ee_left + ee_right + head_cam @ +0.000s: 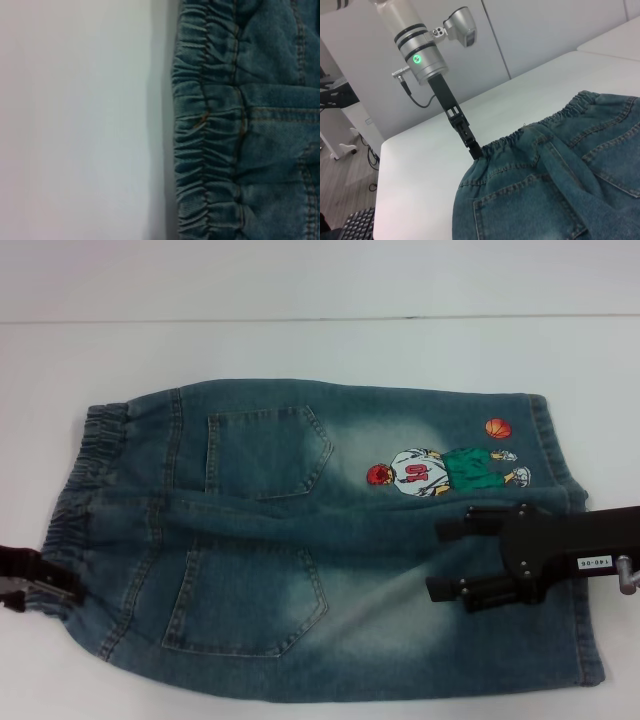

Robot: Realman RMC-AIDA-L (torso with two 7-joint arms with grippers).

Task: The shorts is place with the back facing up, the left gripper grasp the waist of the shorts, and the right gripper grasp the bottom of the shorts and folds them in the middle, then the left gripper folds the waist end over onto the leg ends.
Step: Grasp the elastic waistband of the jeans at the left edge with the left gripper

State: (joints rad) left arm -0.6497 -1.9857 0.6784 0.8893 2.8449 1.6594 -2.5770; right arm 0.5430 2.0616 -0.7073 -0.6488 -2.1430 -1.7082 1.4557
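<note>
**Both grippers at the two ends of the shorts**

Head view: the shorts point(320, 540) lie flat on the white table point(300, 350), back side up, with two patch pockets showing. The waist of the shorts point(85, 480) is on the left, the leg ends point(560, 540) on the right, near the embroidered player point(445, 472). The left gripper point(35, 580) is at the waistband edge; whether it is clenched I cannot tell. The right gripper point(448, 560) is over the leg part with its fingers spread apart, grasping nothing.

Left wrist view: the ruched waistband point(205, 130) lies beside bare table point(75, 120).

Right wrist view: the left gripper point(474, 149) touches the waistband point(530, 137) edge, its tip against the denim.
</note>
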